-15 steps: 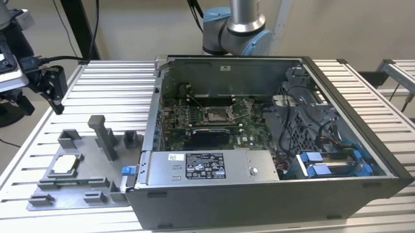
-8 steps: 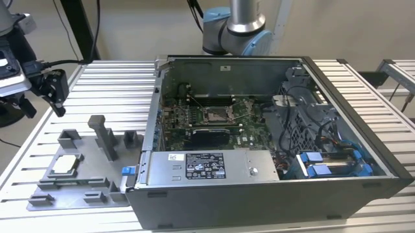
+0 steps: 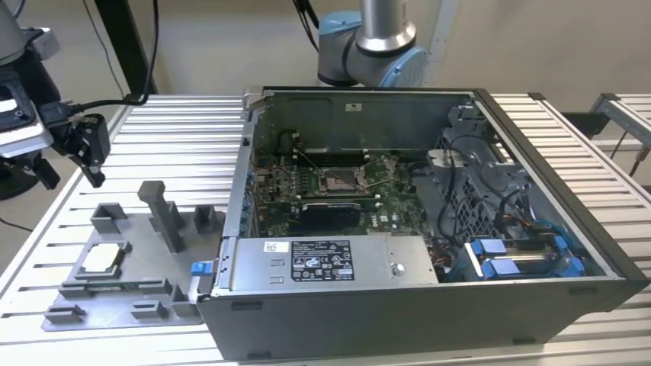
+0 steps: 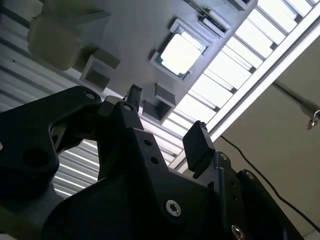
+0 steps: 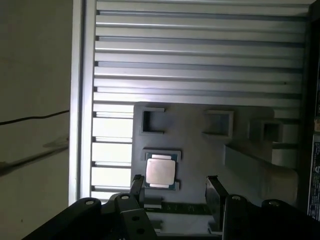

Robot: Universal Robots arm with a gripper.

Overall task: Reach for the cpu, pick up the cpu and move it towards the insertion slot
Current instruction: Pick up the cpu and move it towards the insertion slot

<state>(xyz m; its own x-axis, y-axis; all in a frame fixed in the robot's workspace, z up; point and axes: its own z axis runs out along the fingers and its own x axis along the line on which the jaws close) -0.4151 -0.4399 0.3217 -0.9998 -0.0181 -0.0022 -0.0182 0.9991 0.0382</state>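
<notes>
Slatted metal worktop [image 3: 173,122], seen in the exterior view, carrying an open computer case [image 3: 407,320] on the exterior view's right and a grey plastic tray [image 3: 133,301] just beside it on the exterior view's left. A silver and light-blue arm joint [image 3: 371,46] rises behind the case. Inside the case, a silver labelled box [image 3: 325,263] lies along the near wall. Beyond it, the green circuit board holds the insertion slot [image 3: 337,181], a square socket with a shiny metal frame and dark centre, nothing seated in it.

The gripper [image 3: 72,179] hangs in the air at the exterior view's far left, above the worktop, clear of the tray and well apart from the case. Both wrist views show the 2 jaws spread wide with nothing between them; neither touches anything (gripper [image 5: 175,186] in the first wrist view, gripper [image 4: 166,111] in the second).

The tray bears several upright blocks and a shallow square seat. The cpu [image 3: 102,260] lies flat in that seat, silvery-white top upward, on the tray's side away from the case. In the first wrist view the cpu [image 5: 160,171] appears beyond the jaws, nearer 1 of them; in the second wrist view the cpu [image 4: 181,52] shows bright against the tray.
</notes>
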